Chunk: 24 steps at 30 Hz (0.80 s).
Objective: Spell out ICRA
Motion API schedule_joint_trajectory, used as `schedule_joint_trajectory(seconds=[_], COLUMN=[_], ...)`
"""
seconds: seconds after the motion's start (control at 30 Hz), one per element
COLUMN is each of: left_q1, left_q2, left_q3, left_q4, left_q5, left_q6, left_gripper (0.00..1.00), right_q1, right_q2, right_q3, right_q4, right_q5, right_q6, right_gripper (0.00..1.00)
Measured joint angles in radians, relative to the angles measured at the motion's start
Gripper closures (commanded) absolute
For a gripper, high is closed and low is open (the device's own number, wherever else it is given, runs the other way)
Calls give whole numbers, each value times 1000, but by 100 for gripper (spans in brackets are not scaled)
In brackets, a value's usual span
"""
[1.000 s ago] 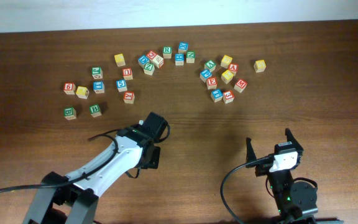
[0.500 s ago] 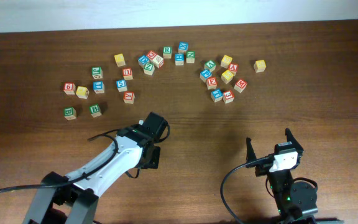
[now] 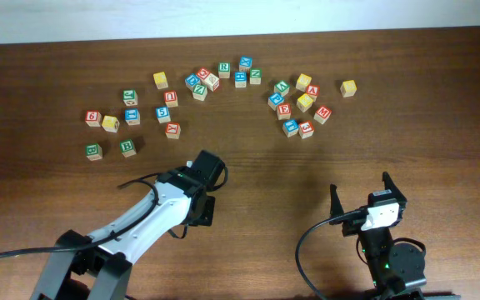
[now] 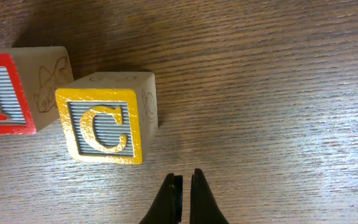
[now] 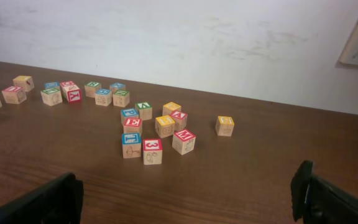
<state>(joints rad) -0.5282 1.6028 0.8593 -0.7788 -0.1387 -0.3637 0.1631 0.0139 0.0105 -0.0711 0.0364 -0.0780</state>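
In the left wrist view the red-faced "I" cube (image 4: 2, 93) and the yellow-faced "C" cube (image 4: 104, 118) stand side by side on the table, touching. My left gripper (image 4: 184, 180) is shut and empty, just below and right of the "C" cube. From overhead the left gripper (image 3: 208, 165) covers both cubes. The green "R" cube (image 3: 224, 69) lies in the far middle cluster. The red "A" cube (image 3: 312, 92) lies in the right cluster. My right gripper (image 3: 360, 188) rests open and empty near the front right edge, far from all the cubes.
Several other letter and digit cubes are scattered along the far half of the table (image 3: 248, 158), with green "B" cubes (image 3: 127, 147) at the left and a lone yellow cube (image 3: 348, 87) at the right. In the right wrist view the nearest is a red "3" cube (image 5: 152, 151).
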Motion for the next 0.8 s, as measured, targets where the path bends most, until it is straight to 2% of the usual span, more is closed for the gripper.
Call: schedule_joint_trajectory(seconds=[0.8], left_q1=[0], left_q2=[0], left_q3=[0], left_q4=[8], left_q5=[0], left_q6=[0], left_gripper=[100], right_q1=[0], right_q2=[0], right_q3=[0], right_q4=[0], right_q5=[0], right_q6=[0], right_gripper=[2])
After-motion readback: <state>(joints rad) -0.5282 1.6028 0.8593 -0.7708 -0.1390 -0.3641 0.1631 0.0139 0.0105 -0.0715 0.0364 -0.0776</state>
